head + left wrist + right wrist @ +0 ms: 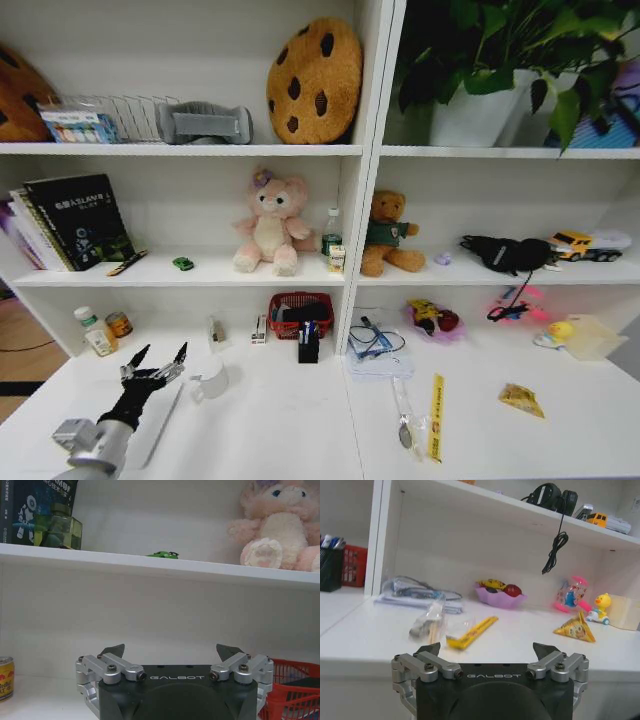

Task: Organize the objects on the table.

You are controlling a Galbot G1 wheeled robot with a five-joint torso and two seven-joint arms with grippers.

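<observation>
- The left gripper (160, 357) hovers over the tabletop (290, 420) near its left front edge, jaws spread wide and empty, with bare surface ahead.
- The mug (210, 380) stands just beside it.
- The green car (183, 264) sits on the shelf above, well apart from the jaws.
- The right gripper (490, 650) hangs before the tabletop's front edge, jaws released, ruler (470, 632) beyond.

A pink plush rabbit (268, 232) and a brown teddy bear (387, 234) sit at frame centre, a cookie-shaped cushion (314, 80) stands at top centre, and a yellow ruler (436, 416) lies at lower right.
</observation>
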